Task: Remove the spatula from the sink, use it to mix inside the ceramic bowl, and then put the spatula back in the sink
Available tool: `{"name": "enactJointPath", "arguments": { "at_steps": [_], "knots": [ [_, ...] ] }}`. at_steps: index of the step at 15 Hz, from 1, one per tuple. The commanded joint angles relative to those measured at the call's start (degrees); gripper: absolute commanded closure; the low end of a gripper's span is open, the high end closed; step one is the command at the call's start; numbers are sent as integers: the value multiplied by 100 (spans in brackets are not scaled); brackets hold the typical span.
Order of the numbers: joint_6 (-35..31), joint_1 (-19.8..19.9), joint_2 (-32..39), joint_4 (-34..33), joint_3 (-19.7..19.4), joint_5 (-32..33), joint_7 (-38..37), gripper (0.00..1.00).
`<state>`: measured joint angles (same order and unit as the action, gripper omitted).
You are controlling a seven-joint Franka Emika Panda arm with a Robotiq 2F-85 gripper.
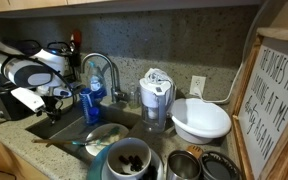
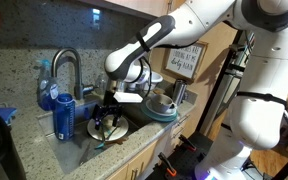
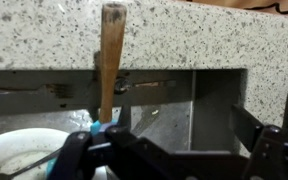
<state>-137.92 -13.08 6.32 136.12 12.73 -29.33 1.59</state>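
Over the sink (image 3: 214, 100), hand (image 3: 166, 142) wide open, nothing held; spatula (image 3: 110, 70) in the sink, left of the hand's centre in wrist view, head nearest, handle running straight away up to the surface (image 3: 184, 40) edge; judged: shift left

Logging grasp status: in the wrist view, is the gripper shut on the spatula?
No: the gripper is wide open, and the spatula stands with its wooden handle leaning against the edge of the granite counter.
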Motion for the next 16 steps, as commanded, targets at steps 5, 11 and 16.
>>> {"name": "enactJointPath", "arguments": {
  "at_steps": [5,11,16],
  "knots": [
    [788,160,168,-111,47,-138,129,0],
    [1623,207,257,-233,-28,74,60,0],
    [2413,275,397,-515,-125,425,28,0]
  ]
}}
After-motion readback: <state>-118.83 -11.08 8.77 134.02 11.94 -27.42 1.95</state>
